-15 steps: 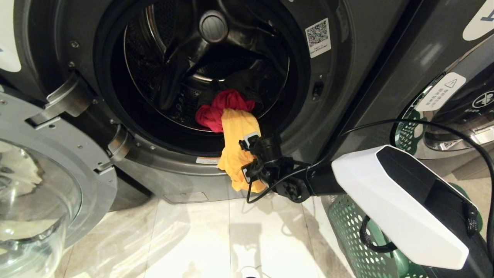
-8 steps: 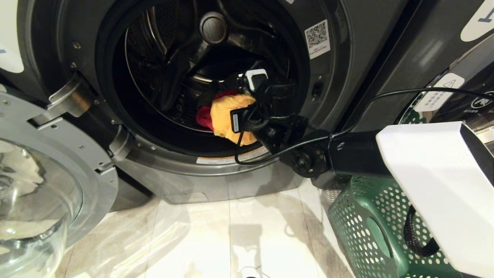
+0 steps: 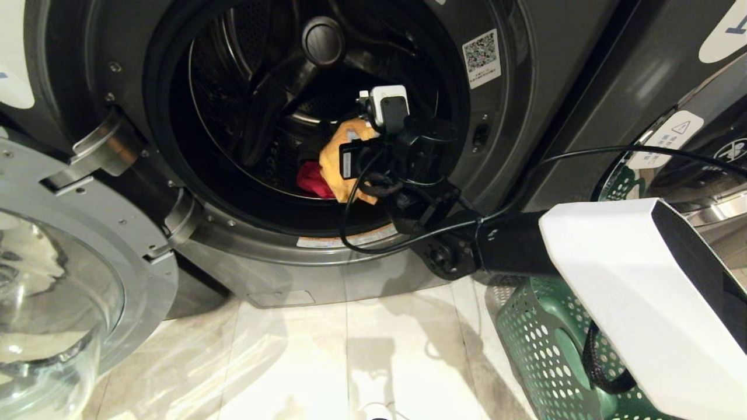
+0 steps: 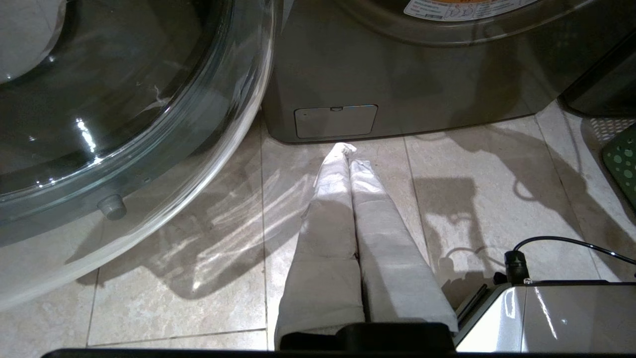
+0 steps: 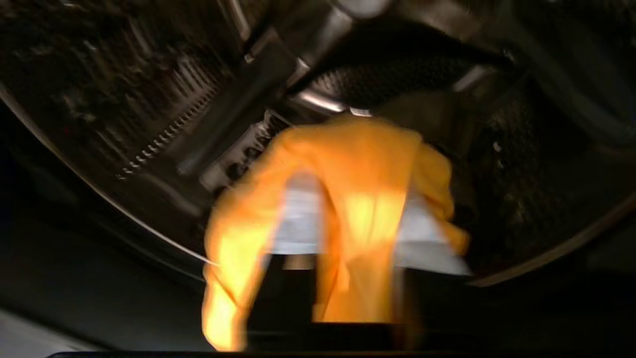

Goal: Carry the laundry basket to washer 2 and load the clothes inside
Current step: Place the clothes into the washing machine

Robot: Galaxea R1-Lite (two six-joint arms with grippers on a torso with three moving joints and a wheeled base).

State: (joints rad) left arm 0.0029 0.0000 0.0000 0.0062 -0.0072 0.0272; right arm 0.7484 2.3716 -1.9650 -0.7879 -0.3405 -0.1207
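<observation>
One garment, the yellow cloth (image 3: 338, 169), lies draped over my right hand (image 3: 356, 153) inside the drum of washer 2 (image 3: 525, 116), long axis hanging down toward the door lip. Right hand's grip: cannot tell. Left hand (image 4: 348, 149) clenched, empty, near the floor. Laundry basket (image 3: 543, 338) sits right of the door.

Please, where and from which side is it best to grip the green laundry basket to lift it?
Probably at a cut-out handle in the laundry basket side wall, one of which faces the open floor. Come from that floor side, since the washer and the right arm crowd the other sides.
</observation>
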